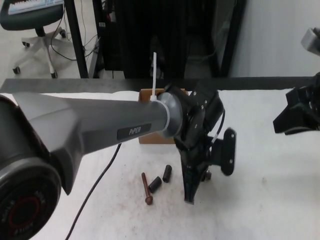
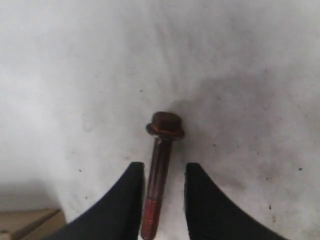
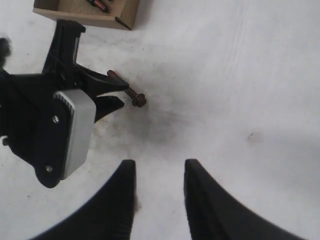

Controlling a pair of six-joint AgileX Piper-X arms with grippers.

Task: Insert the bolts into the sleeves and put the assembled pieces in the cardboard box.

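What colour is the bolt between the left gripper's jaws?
Reddish brown; the bolt shows best in the left wrist view.

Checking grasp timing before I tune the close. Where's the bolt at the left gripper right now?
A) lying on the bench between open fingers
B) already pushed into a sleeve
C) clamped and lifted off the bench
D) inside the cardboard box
A: in the left wrist view the bolt lies flat on the bench, with the left gripper straddling its shank and a gap visible beside it.
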